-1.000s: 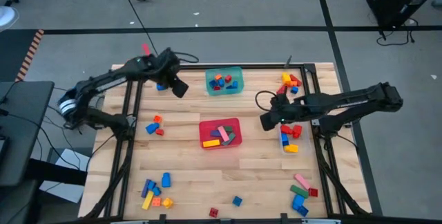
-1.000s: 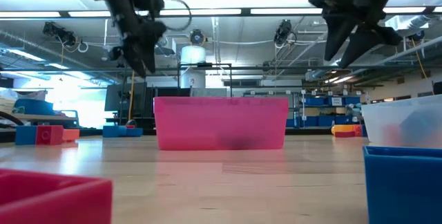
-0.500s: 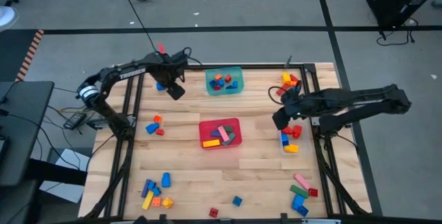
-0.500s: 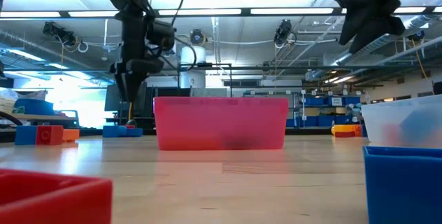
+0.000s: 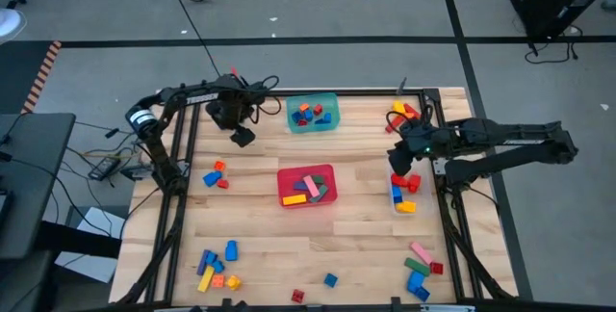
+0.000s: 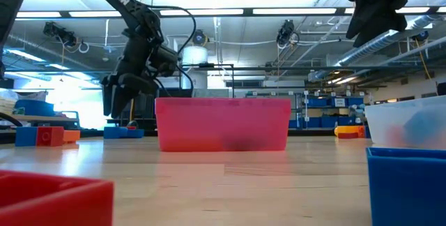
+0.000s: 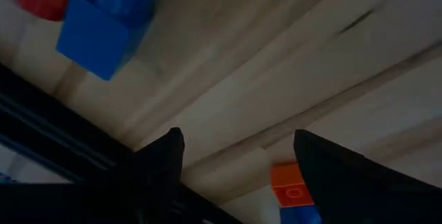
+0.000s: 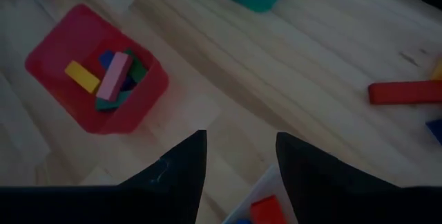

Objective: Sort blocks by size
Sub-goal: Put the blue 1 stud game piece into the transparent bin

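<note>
My left pincer (image 5: 241, 137) hung low over the far left corner of the worktop (image 5: 356, 245), its fingers (image 7: 160, 165) standing apart with nothing between them; in the left wrist view a blue block (image 7: 100, 27) with a red one touching it lay just beyond the fingertips, and an orange block (image 7: 293, 187) sat near the other finger; I judged the blue block the nearer candidate, lying ahead of the pincer and well to the left of its centre line, so the coming move would need a short reach forward and to the left, and a small turn to square the fingers across it; its long axis I could not tell.

My right pincer (image 5: 399, 163) hovered above the clear tub (image 5: 404, 199) at the right edge, jaws apart and empty as the right wrist view showed; it was the nearer arm to the red bar (image 8: 404, 92) and the cluster at the far right corner (image 5: 404, 112).

The rest of the blocks were scattered: a group near the left edge (image 5: 216, 175), a heap at the near left corner (image 5: 216, 267), two loose ones at the near edge (image 5: 330, 279), another heap at the near right corner (image 5: 419, 270); the teal tub (image 5: 332, 105) held small pieces, the red tub (image 5: 286, 179) long bars.

The worktop was pale wooden planks in a dark frame; beyond it the low view showed a lit workshop with shelving and ceiling lamps.
</note>
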Robot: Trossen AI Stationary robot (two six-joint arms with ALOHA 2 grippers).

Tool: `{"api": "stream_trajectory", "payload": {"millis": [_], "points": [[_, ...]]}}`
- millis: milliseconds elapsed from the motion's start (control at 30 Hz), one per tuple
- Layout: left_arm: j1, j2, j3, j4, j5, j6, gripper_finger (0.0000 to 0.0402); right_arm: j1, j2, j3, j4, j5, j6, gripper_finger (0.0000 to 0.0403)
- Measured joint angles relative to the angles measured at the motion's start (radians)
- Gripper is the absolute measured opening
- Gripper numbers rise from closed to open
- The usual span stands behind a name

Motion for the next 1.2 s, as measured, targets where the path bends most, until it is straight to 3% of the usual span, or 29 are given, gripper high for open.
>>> {"api": "stream_trajectory", "payload": {"millis": [567, 800, 1000, 1200], "points": [[0.019, 0.001, 0.136, 0.019, 0.005, 0.273, 0.0282, -0.067, 0.0, 0.0, 0.055, 0.003, 0.031, 0.0188], [0.022, 0.001, 0.153, 0.027, -0.146, 0.349, 0.0282, -0.112, 0.001, 0.0, 0.124, 0.025, 0.031, 0.0188], [0.048, 0.002, 0.153, 0.034, -0.16, 0.497, 0.0282, -0.153, 0.001, 0.0, 0.159, 0.027, 0.028, 0.0188], [0.123, 0.059, 0.153, 0.012, -0.16, 0.446, 0.0282, -0.192, 0.017, 0.0, 0.183, 0.027, 0.022, 0.0188]]}}
